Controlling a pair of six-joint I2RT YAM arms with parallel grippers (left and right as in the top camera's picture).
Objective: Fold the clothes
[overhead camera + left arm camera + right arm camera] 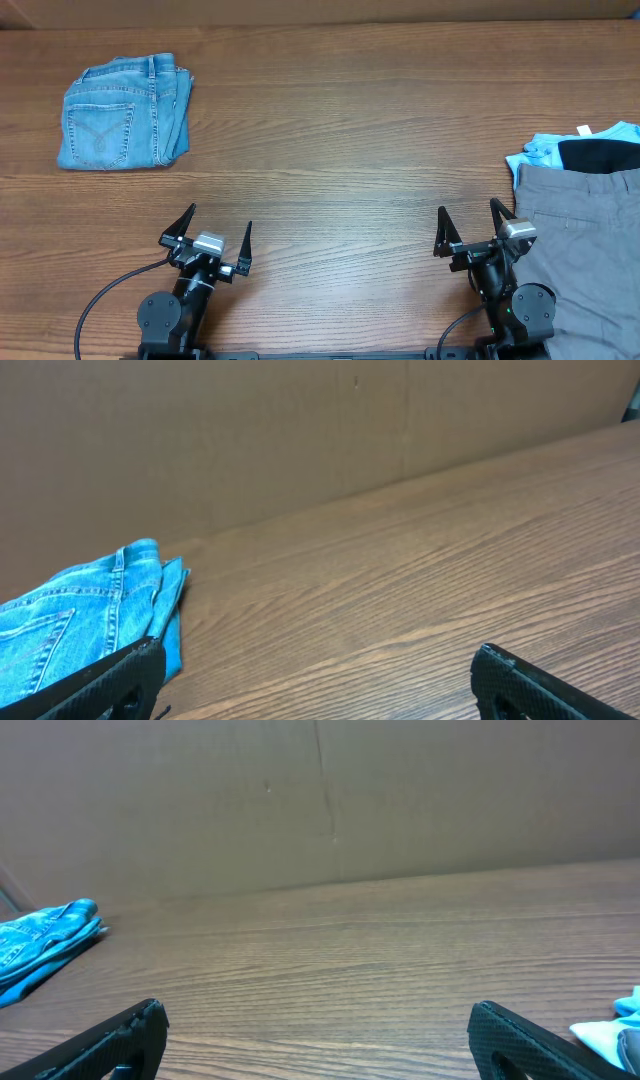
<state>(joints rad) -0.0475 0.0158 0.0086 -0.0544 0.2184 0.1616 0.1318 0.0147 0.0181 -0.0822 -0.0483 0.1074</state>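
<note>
Reaching up closest to the overhead lens, the left end effector [219, 217] is standing with its two dark fingers spread wide and is gripping nothing; bare desk [340, 130] is showing between them. Folded blue jeans [125, 112] are lying well ahead of it and off to its left, a back pocket facing up, near the desk's far edge. In the left wrist view they are sitting just past the left finger. A brown cardboard wall [300, 430] is running along behind that far edge.

Farther right, the right end effector [467, 206] is likewise gaping wide and carrying nothing, well apart from the left one. Just to its right, grey trousers [590, 250] are lying unfolded and running off the frame's right side, with the waistband at their far end. Beyond that waistband a black garment [600, 155] is overlapping a light blue garment [545, 150], both ahead and to the right of this end effector.
</note>
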